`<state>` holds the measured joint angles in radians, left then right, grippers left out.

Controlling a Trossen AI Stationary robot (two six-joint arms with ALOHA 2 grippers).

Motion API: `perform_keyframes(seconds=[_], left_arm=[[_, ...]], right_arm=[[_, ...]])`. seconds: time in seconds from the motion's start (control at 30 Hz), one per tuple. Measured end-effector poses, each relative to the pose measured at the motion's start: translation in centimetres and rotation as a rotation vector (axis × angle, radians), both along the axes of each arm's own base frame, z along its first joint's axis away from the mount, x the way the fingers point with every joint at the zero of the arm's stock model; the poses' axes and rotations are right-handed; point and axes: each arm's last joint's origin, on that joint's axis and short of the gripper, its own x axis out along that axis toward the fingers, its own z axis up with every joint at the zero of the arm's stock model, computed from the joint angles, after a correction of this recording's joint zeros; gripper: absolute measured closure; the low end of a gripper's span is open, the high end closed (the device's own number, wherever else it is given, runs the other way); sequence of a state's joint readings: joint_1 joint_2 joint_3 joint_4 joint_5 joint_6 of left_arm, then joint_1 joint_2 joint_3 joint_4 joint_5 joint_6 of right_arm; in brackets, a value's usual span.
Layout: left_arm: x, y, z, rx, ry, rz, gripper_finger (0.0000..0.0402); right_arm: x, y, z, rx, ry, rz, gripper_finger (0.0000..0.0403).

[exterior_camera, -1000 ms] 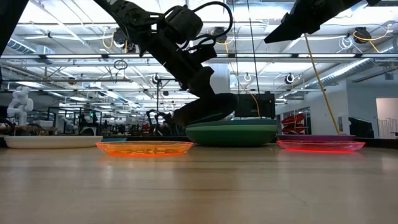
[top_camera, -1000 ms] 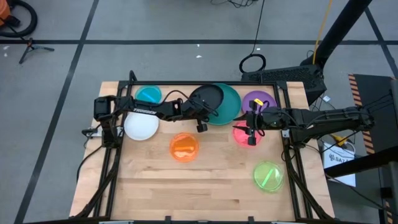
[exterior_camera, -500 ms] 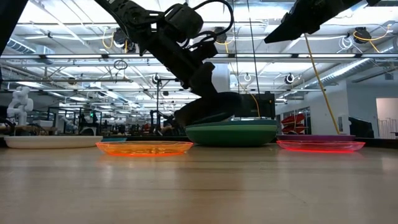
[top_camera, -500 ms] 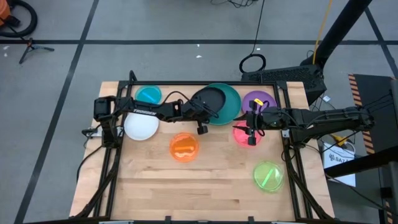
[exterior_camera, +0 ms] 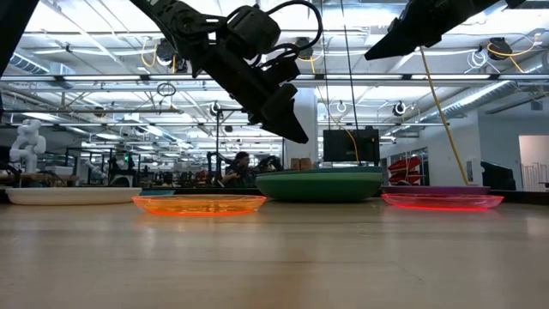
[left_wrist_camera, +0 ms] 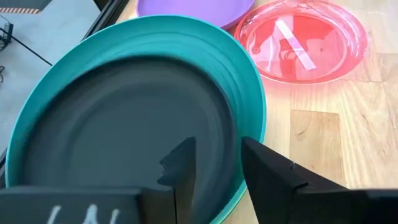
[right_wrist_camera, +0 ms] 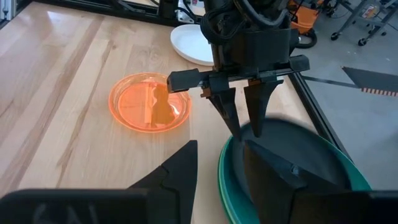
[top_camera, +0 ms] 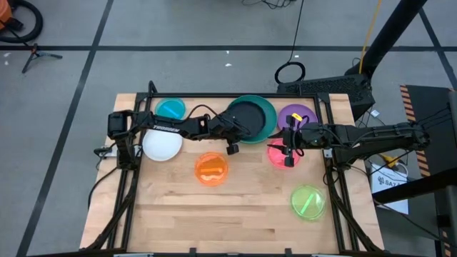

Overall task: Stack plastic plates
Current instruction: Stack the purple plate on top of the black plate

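Black plate (top_camera: 248,116) resting inside the teal plate (top_camera: 265,107), left gripper (top_camera: 236,128) just above it.
High view: right gripper (top_camera: 287,151) hangs over the pink plate (top_camera: 278,154); I cannot tell its opening. Low view: left fingers narrowly parted, holding nothing. Left wrist view: black sits off-centre in teal; lifting straight up should avoid nudging it.

A round black plastic plate (top_camera: 249,115) sits in a teal one (top_camera: 268,114); nearby plastic plates are purple (top_camera: 303,114), translucent pink (top_camera: 277,155), orange (top_camera: 211,169), lime (top_camera: 308,202), white (top_camera: 161,145) and blue (top_camera: 170,109), on a pale wood-grain counter (top_camera: 243,210).
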<state>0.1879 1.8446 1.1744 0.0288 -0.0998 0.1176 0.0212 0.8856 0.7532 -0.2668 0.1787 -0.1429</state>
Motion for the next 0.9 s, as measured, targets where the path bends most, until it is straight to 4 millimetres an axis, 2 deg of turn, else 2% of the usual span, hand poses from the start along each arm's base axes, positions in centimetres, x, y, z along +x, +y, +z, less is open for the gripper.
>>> perform_keyframes(seconds=[0.2,0.33,0.5,0.63,0.73,0.9], left_arm=[[-0.3,-0.2,0.4,-0.001,0.008,-0.002,0.0264],[-1.3,-1.0,2.1,0.004,0.027,0.003,0.0264],[-3.8,-2.5,5.3,0.084,0.073,0.051,0.0264],[-6.1,-3.9,7.1,0.116,0.065,0.044,0.0264],[-8.4,-4.8,7.6,0.121,0.040,0.034,0.0264],[-12.2,-5.5,7.3,0.107,-0.039,0.042,0.0264]], right_arm=[[0.0,0.0,0.0,0.000,0.001,0.000,0.0282],[0.0,0.0,0.0,0.012,0.000,-0.007,0.0282],[0.0,0.0,0.0,0.070,-0.012,-0.038,0.0282],[0.0,0.0,0.0,0.145,-0.035,-0.095,0.0282],[0.0,-0.2,0.1,0.214,-0.060,-0.179,0.0282],[0.0,-0.5,0.2,0.320,-0.133,-0.368,0.0282]])
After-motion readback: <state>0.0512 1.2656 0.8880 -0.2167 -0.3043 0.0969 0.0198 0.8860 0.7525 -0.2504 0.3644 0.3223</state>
